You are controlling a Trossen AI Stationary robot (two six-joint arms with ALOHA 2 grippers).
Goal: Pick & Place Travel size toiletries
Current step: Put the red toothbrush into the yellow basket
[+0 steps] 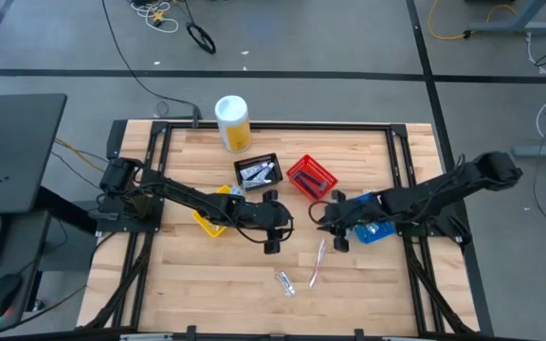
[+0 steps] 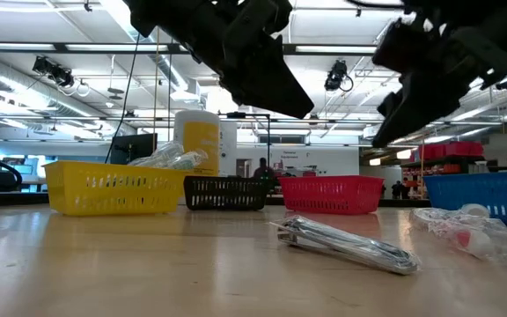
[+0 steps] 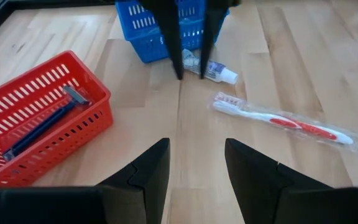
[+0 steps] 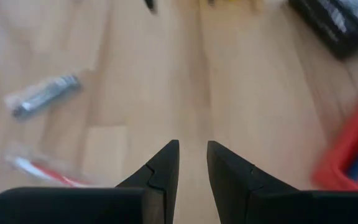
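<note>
Both grippers hang open above the middle of the table, facing each other and holding nothing. My left gripper (image 1: 282,224) (image 3: 196,155) is to the right of the yellow basket (image 1: 211,216). My right gripper (image 1: 322,216) (image 4: 191,152) is beside the blue basket (image 1: 375,230), well above the tabletop in the low view (image 2: 385,123). On the wood lie a wrapped red-and-white toothbrush (image 3: 284,121) (image 1: 318,260), a silvery packet (image 1: 285,282) (image 2: 346,242) and a small white tube (image 3: 211,70) beside the blue basket. A dark blue razor (image 3: 42,124) lies in the red basket (image 3: 17,99).
The black basket (image 1: 257,170) holds several small items, and the red basket (image 1: 311,177) stands beside it toward the far edge. A white-and-yellow canister (image 1: 232,121) stands at the far edge. Bare wood lies between the grippers and the near edge around the toothbrush and packet.
</note>
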